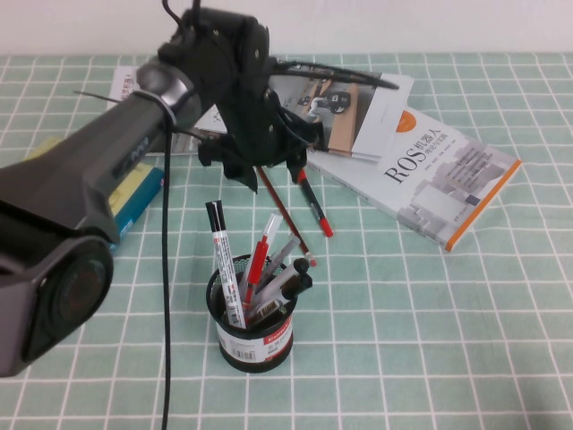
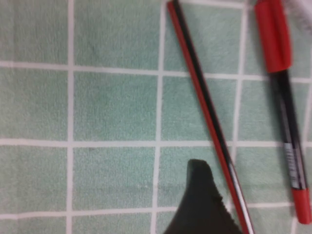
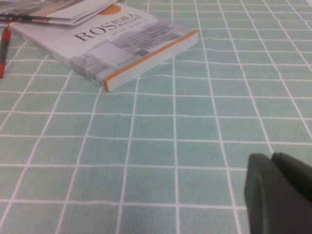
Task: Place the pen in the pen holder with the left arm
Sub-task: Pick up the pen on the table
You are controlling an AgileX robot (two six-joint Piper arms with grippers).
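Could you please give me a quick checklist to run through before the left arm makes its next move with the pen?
1. Pen in the left gripper: not yet, it lies slanted on the table below the fingers.
2. Grip firmness: none yet, the gripper is open; the left wrist view shows only one finger beside the pen.
3. Pen tip over the holder: not yet, its lower end lies on the table behind the holder.
4. Room in the holder: not ok, several pens already crowd it.
5. Loose red pen on the table beside the gripper: ok, apart from the other pen.
6. Right gripper out of the way: ok, low over bare cloth near the ROS book.
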